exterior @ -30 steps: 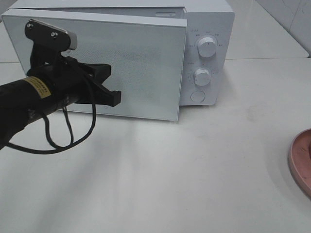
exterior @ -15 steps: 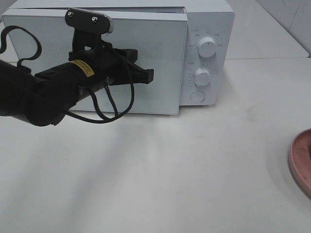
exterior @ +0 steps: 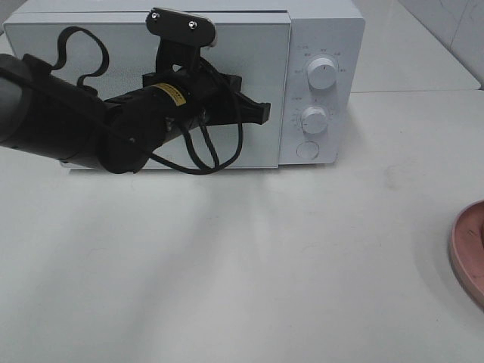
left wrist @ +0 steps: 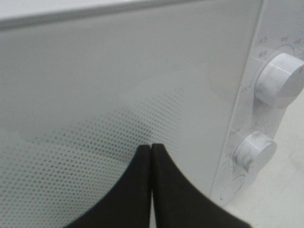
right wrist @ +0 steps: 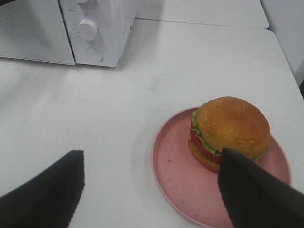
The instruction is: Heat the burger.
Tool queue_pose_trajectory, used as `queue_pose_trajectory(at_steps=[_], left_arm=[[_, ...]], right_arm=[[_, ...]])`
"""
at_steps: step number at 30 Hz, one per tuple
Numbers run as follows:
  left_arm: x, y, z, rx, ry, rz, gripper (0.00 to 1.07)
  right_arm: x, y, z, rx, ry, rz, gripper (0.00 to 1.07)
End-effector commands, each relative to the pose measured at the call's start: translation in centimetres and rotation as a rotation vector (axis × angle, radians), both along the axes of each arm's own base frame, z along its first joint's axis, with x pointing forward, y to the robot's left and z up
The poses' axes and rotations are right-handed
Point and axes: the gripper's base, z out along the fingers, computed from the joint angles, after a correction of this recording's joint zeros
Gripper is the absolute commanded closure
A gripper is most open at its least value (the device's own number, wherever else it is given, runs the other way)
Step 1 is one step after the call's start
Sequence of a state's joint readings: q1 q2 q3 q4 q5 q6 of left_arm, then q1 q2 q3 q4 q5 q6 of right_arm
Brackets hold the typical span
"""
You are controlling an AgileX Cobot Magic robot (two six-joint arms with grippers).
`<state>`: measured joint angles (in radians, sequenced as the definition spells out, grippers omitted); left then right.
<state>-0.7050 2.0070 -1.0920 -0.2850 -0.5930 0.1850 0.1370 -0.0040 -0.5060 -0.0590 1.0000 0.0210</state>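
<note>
The burger (right wrist: 231, 128), with a golden bun, lettuce and tomato, sits on a round pink plate (right wrist: 180, 185) on the white table. My right gripper (right wrist: 149, 190) hovers open over the plate's near side; one finger (right wrist: 251, 190) overlaps the burger's edge in that view, and nothing is held. The exterior view shows only the plate's rim (exterior: 469, 249) at the right edge, not the burger. My left gripper (exterior: 265, 113) is shut, with its tips (left wrist: 151, 146) against the white microwave door (exterior: 249, 45), near the door's control-panel side. The door lies flush with the microwave body.
The white microwave (exterior: 325, 30) stands at the back of the table. Its panel carries an upper knob (exterior: 323, 74), a lower knob (exterior: 314, 119) and a round button (exterior: 307, 150). Bare tabletop (exterior: 302, 249) stretches between the microwave and the plate.
My left arm has swung rightward across the door front. The door, ajar a second ago, now lies flush against the microwave. The right gripper has stayed open.
</note>
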Motion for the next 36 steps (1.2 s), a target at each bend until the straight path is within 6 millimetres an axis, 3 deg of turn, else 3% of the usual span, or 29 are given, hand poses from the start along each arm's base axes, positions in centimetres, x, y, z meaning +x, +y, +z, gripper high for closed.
queue_pose_trajectory(at_steps=[1,9,22,24,25,26,27,28,29,30,31,32,36], left_arm=[[1.8,0.4,1.2,-0.090,-0.034,0.107,1.07],[2.5,0.0,1.6,-0.071,-0.020,0.098,1.07],[-0.8,0.2,3.5,0.009,0.257,-0.018,1.06],[-2.7,1.4,3.2,0.051,0.344,-0.039,0.90],[-2.7,1.4,3.2,0.051,0.344,-0.039,0.90],[-3.2,1.7,3.1,0.067,0.373,-0.049,0.81],[-4.2,2.2,2.8,0.097,0.432,-0.067,0.57],[-4.2,2.2,2.8,0.097,0.432,-0.067,0.57],[-4.6,2.4,2.5,0.114,0.463,-0.074,0.45],[-5.5,2.8,2.3,0.147,0.531,-0.096,0.17],[-5.5,2.8,2.3,0.147,0.531,-0.096,0.17],[-6.4,3.0,2.1,0.184,0.609,-0.125,0.05],[-7.6,3.4,2.3,0.236,0.716,-0.169,0.06]], right_arm=[[-0.3,0.0,-0.1,-0.002,-0.030,-0.003,0.32],[-0.3,0.0,-0.1,-0.001,-0.030,-0.003,0.32],[-0.3,0.0,-0.1,-0.001,-0.030,-0.003,0.32],[-0.3,0.0,-0.1,-0.001,-0.030,-0.003,0.32],[-0.3,0.0,-0.1,-0.001,-0.030,-0.003,0.32],[-0.3,0.0,-0.1,-0.001,-0.030,-0.003,0.32],[-0.3,0.0,-0.1,-0.001,-0.030,-0.003,0.32],[-0.3,0.0,-0.1,-0.001,-0.030,-0.003,0.32],[-0.3,0.0,-0.1,-0.001,-0.030,-0.003,0.32],[-0.3,0.0,-0.1,-0.001,-0.030,-0.003,0.32],[-0.3,0.0,-0.1,-0.001,-0.030,-0.003,0.32],[-0.3,0.0,-0.1,-0.001,-0.030,-0.003,0.32],[-0.3,0.0,-0.1,-0.001,-0.030,-0.003,0.32]])
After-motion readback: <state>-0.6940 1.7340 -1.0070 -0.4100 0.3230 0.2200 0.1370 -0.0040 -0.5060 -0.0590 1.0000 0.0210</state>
